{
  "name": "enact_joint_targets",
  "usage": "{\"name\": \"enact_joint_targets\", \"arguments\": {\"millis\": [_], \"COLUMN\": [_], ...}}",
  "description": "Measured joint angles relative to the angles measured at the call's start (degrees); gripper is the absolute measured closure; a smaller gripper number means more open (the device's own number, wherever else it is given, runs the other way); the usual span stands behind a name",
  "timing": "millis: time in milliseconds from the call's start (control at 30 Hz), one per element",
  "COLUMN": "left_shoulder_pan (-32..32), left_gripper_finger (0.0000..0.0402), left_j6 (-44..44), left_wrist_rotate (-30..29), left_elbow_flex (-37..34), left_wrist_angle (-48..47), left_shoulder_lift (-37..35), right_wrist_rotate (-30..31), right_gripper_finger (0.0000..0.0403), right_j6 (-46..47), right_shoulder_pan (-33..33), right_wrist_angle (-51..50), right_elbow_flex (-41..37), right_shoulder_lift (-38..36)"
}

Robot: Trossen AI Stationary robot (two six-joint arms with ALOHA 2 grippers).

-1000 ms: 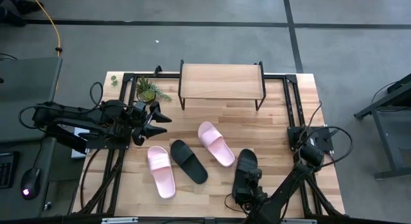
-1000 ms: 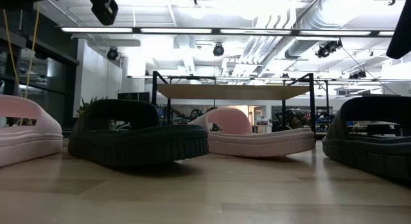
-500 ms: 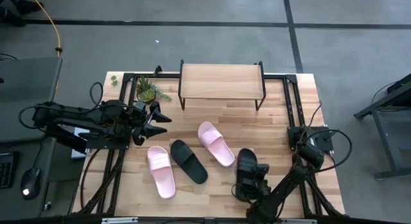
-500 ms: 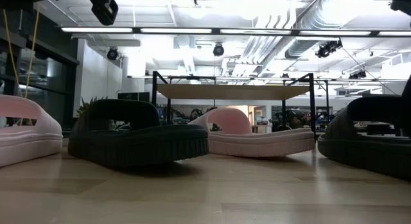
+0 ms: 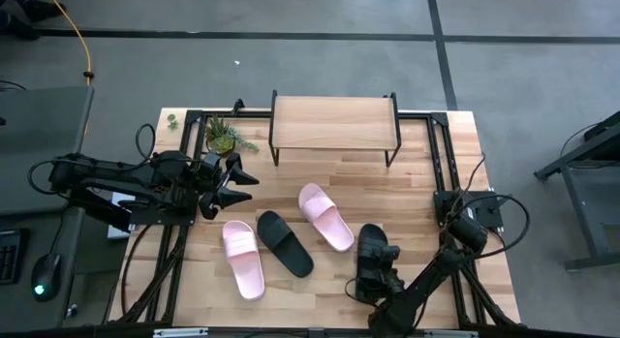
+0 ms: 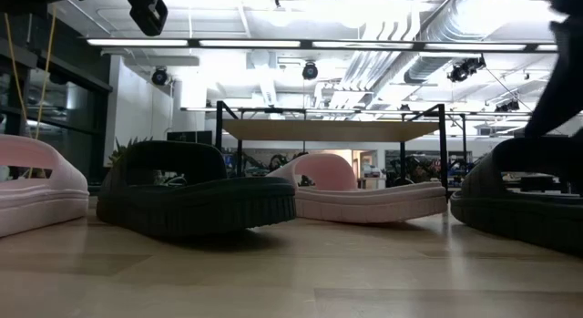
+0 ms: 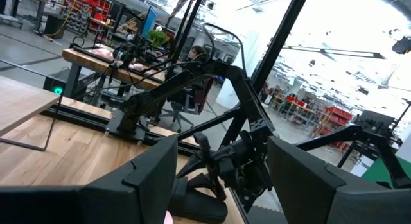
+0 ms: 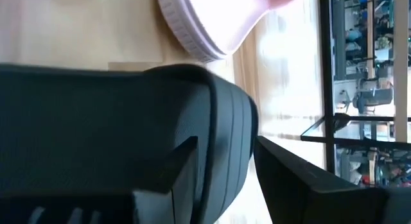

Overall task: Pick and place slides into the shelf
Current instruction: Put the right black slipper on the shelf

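My right claw [image 5: 376, 270] is down near the front edge of the worktop [image 5: 426, 198], toward the right side. Its fingers [image 8: 186, 156] are part open around the edge of a black slide's strap. In the low view that black slide sits at the far right, and it looks a little off the wood at one end, but I cannot be sure.

My left claw [image 5: 237, 183] hangs over the left side of the worktop with its fingers spread wide, holding nothing.

Near the middle lie three more slides: a pink slide [image 5: 243, 259], a second black slide [image 5: 285, 243] just beside it, and another pink slide [image 5: 325, 217].

The shelf [image 5: 334, 122] stands at the back edge, with a small green plant [image 5: 225, 137] next to it.
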Motion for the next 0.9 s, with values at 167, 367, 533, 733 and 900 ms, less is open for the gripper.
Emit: {"name": "enact_joint_targets", "arguments": {"millis": [167, 367, 533, 733, 900], "left_shoulder_pan": [0.0, 0.0, 0.0, 0.0, 0.0], "left_gripper_finger": [0.0176, 0.0176, 0.0176, 0.0176, 0.0176], "left_j6": [0.0, 0.0, 0.0, 0.0, 0.0], "left_wrist_rotate": [0.0, 0.0, 0.0, 0.0, 0.0], "left_elbow_flex": [0.0, 0.0, 0.0, 0.0, 0.0], "left_wrist_angle": [0.0, 0.0, 0.1, 0.1, 0.1], "left_shoulder_lift": [0.0, 0.0, 0.0, 0.0, 0.0], "right_wrist_rotate": [0.7, 0.6, 1.7, 3.3, 5.2], "right_gripper_finger": [0.026, 0.026, 0.026, 0.026, 0.026], "right_j6": [-0.4, 2.9, 3.0, 2.8, 2.8], "right_shoulder_pan": [-0.7, -0.8, -0.8, -0.8, -0.8], "right_wrist_angle": [1.2, 4.1, 3.8, 3.7, 3.4], "right_elbow_flex": [-2.2, -6.4, -6.1, -5.8, -5.8], "right_shoulder_lift": [0.0, -0.4, -0.3, -0.2, -0.1]}}
